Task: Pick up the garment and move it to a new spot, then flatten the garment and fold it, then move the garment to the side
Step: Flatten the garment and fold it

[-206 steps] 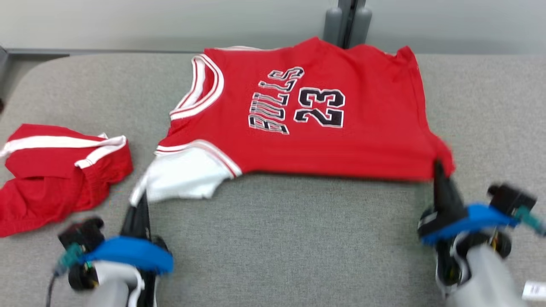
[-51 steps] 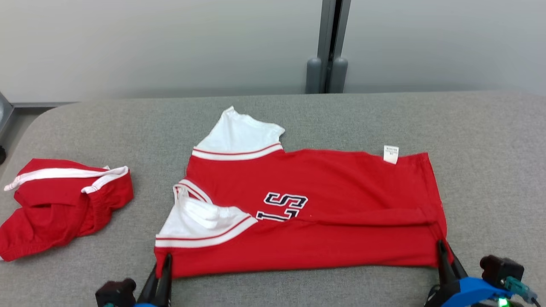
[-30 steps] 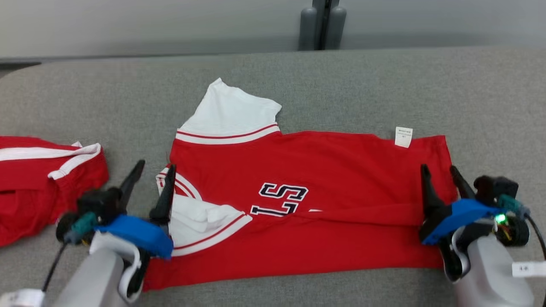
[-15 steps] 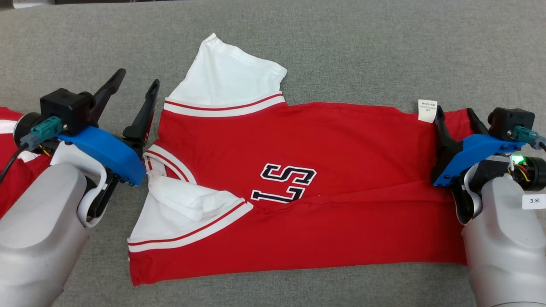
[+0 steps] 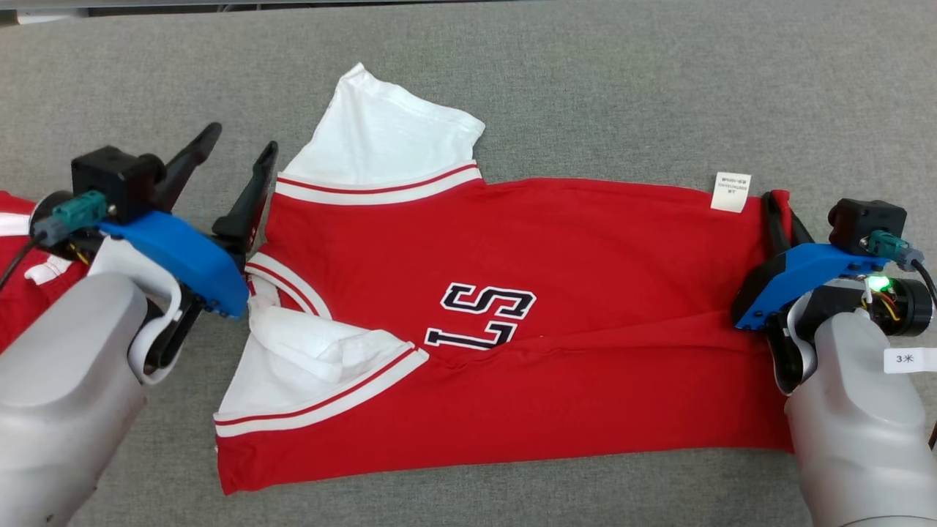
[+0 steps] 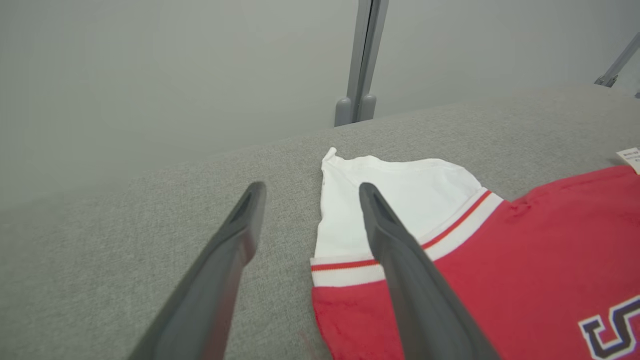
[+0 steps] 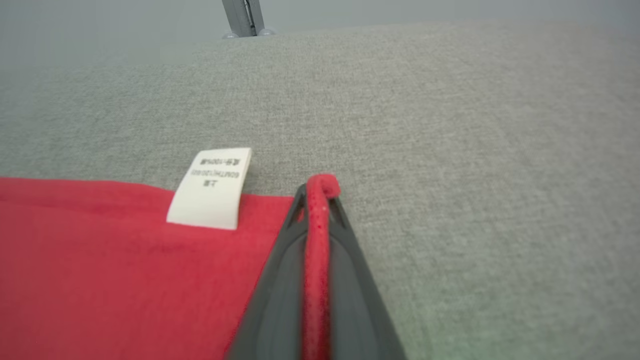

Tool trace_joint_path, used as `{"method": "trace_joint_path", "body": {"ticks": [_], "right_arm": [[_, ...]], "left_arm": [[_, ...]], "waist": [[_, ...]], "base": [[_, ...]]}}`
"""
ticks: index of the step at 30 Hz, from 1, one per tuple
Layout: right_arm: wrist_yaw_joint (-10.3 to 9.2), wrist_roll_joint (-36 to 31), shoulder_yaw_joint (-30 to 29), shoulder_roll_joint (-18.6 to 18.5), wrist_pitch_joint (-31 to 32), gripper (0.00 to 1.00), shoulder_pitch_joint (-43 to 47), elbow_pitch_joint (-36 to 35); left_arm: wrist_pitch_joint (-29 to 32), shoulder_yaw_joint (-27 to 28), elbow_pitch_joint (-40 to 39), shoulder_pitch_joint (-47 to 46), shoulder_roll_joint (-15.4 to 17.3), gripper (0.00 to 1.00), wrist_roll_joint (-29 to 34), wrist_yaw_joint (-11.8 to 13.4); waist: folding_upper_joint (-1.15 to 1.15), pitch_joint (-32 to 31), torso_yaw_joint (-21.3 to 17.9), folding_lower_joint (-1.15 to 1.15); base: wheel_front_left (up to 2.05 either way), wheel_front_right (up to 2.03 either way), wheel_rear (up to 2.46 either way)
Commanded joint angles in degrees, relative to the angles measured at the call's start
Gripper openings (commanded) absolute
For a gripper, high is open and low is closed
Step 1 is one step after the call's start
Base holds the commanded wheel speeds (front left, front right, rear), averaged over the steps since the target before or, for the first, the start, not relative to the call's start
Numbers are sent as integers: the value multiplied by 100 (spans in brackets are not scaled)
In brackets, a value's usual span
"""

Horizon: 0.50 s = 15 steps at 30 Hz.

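The garment (image 5: 585, 293) is a red jersey with white sleeves, lying folded lengthwise on the grey table (image 5: 622, 88). My left gripper (image 5: 241, 139) hangs open at the garment's left end. One finger is over the red edge below the far white sleeve (image 5: 388, 139), the other over bare table. In the left wrist view the left gripper (image 6: 311, 187) stands apart above the sleeve (image 6: 410, 200). My right gripper (image 5: 777, 208) is shut on the garment's far right corner, beside the white label (image 5: 732, 192). The right wrist view shows the right gripper (image 7: 317, 190) pinching the red hem of the garment (image 7: 100, 260).
A second red piece with white stripes (image 5: 18, 219) lies at the left edge, partly behind my left arm. Bare grey table stretches beyond the garment to a grey wall with a metal post (image 6: 362, 60).
My right gripper has closed on the garment's far right corner. The left gripper stays open in about the same place at the left end. The camera has shifted slightly.
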Motion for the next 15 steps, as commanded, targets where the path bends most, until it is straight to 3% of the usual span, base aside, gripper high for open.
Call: {"method": "trace_joint_path", "body": {"ticks": [1,10,15], "right_arm": [[-3,68,67,18,-52,0,-8,111],[-3,574,806,17,-338,0,-560,284],[-4,960,1266,13,-444,0,-766,337]], "left_arm": [[111,-74,-82,-290,41,100,-178,11],[1461,-860,-693,-1565,622,100,-1578,11],[1875,-1083,-863,-1901,916,100,-2136,11]], "waist": [[0,43,-9,0],[0,500,-387,0],[0,750,-627,0]], "base": [[0,0,0],[0,0,0],[0,0,0]]}}
